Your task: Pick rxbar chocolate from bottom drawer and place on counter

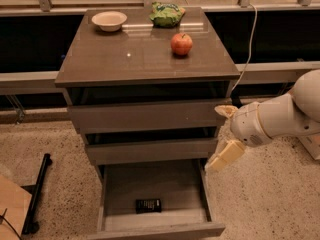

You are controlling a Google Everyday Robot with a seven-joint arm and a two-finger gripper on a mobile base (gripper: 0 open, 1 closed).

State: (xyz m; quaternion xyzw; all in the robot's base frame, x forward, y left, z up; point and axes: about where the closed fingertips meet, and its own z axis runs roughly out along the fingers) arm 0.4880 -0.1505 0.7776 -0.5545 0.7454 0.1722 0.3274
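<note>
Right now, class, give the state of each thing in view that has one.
bottom drawer, pulled open
rxbar chocolate, lying flat in that drawer
bowl, upright and empty on the counter
gripper, right of the drawers, fingers open, holding nothing

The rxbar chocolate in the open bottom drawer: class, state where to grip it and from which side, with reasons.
Grip the rxbar chocolate across its short width at mid-length, probably from straight above: it lies flat on the bottom drawer floor, and the drawer walls block sideways approaches. The gripper is right of the drawer, above its rim.
</note>
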